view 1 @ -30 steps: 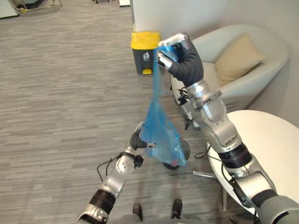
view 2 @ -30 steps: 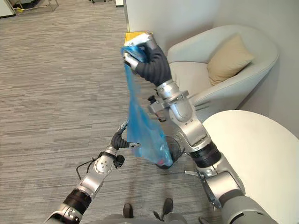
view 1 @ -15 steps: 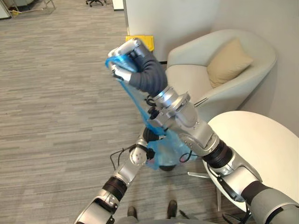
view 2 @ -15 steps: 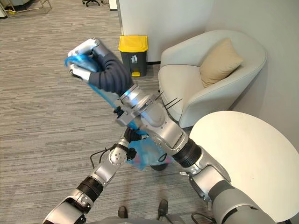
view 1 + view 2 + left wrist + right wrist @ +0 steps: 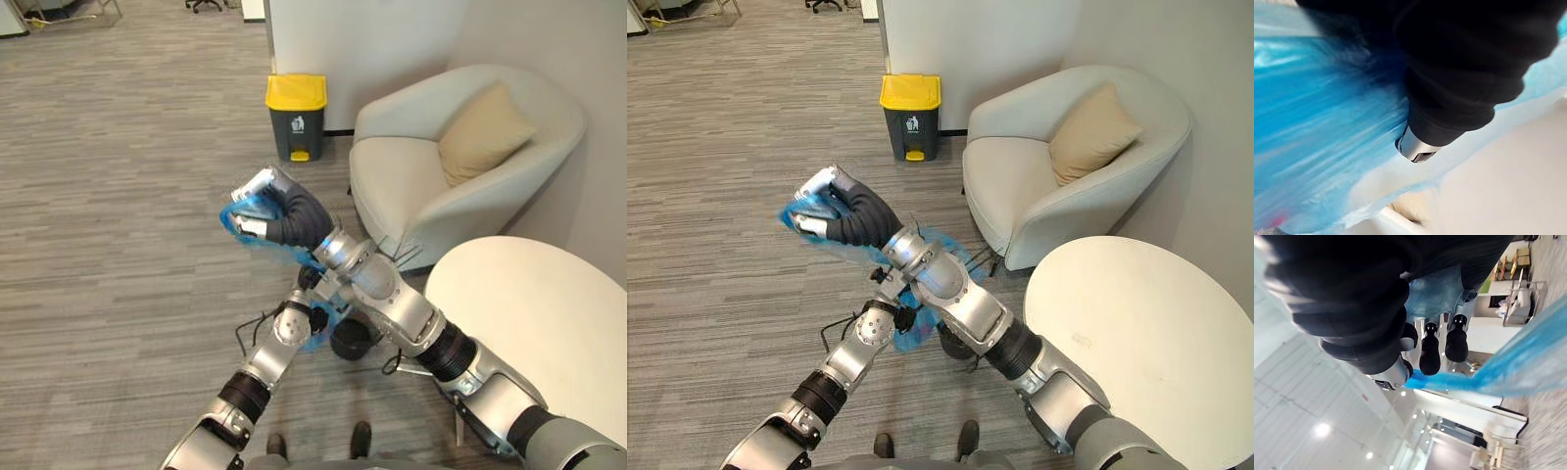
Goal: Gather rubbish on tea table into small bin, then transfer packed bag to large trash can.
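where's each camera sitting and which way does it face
Left eye view: on the head, looking down at the floor, yellow-lidded bin, armchair and round table; both arms show.
Right eye view: beside it, same scene; the right hand grips the blue bag.
Left wrist view: on the left wrist, close against the bag; the left hand shows as dark cover.
Right wrist view: on the right wrist, along curled fingers pinching the bag.
Shared: all see the bag.

Translucent blue bag (image 5: 1312, 122), bunched in right hand (image 5: 274, 211) of silver fingers and dark ribbed cover. Beyond the hand, dark grey trash can (image 5: 297, 122) with yellow lid. Beside it, off-white armchair (image 5: 392, 181) with tan cushion (image 5: 485, 132). White worktop (image 5: 539, 313). Under the hand, grey streaked floor (image 5: 118, 196).
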### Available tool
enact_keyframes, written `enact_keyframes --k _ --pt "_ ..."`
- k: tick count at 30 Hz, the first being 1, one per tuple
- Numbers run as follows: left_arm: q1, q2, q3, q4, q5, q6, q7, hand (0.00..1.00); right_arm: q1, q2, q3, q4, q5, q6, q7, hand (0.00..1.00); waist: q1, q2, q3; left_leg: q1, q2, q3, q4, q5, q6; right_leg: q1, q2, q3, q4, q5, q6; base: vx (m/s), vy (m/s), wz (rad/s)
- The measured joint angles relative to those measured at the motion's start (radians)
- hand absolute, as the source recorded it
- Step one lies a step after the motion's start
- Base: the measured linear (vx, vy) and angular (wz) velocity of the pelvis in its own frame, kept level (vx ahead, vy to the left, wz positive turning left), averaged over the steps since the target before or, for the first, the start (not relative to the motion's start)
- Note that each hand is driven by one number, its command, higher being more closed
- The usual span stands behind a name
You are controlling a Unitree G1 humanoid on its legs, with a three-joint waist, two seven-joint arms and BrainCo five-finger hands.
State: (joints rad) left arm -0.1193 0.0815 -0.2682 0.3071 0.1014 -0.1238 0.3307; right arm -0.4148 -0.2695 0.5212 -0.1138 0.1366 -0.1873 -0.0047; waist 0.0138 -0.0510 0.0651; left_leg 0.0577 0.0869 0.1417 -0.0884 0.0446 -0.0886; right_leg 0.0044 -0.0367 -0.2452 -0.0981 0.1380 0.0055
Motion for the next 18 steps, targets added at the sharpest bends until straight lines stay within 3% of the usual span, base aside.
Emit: enact_keyframes --k 5,10,15,18 --pt "0.208 0.007 0.202 -0.054 -0.032 -0.008 -0.001 1.0 0.313 -0.079 -0.295 -0.119 -0.194 -0.036 -0.06 0.0 0.0 0.0 0.0 0.006 -0.007 -0.005 -0.012 -0.006 0.008 0.009 -0.014 -0.002 0.0 -0.021 0.026 0.0 0.026 0.04" --pt "0.317 0.004 0.318 -0.114 -0.052 -0.013 -0.01 1.0 0.495 -0.093 -0.461 -0.095 -0.278 -0.037 -0.084 0.0 -0.003 0.004 -0.001 -0.006 -0.013 -0.015 -0.013 -0.008 0.011 0.009 -0.018 -0.011 0.0 -0.029 0.025 -0.01 0.02 0.07" --pt "0.384 0.008 0.408 -0.095 -0.071 -0.016 -0.051 1.0 0.61 -0.094 -0.516 0.132 -0.279 -0.02 -0.042 0.0 -0.005 0.021 0.009 -0.031 -0.02 -0.061 -0.006 -0.005 0.007 0.006 -0.022 -0.058 0.0 -0.039 0.025 0.02 0.005 0.27" --pt "0.381 0.01 0.429 -0.007 -0.094 -0.018 -0.092 1.0 0.631 -0.092 -0.514 0.301 -0.262 0.004 0.004 0.0 -0.005 0.05 0.029 -0.102 -0.031 -0.118 0.058 -0.011 0.013 -0.012 -0.041 -0.123 0.03 -0.063 0.029 0.01 0.018 0.71"
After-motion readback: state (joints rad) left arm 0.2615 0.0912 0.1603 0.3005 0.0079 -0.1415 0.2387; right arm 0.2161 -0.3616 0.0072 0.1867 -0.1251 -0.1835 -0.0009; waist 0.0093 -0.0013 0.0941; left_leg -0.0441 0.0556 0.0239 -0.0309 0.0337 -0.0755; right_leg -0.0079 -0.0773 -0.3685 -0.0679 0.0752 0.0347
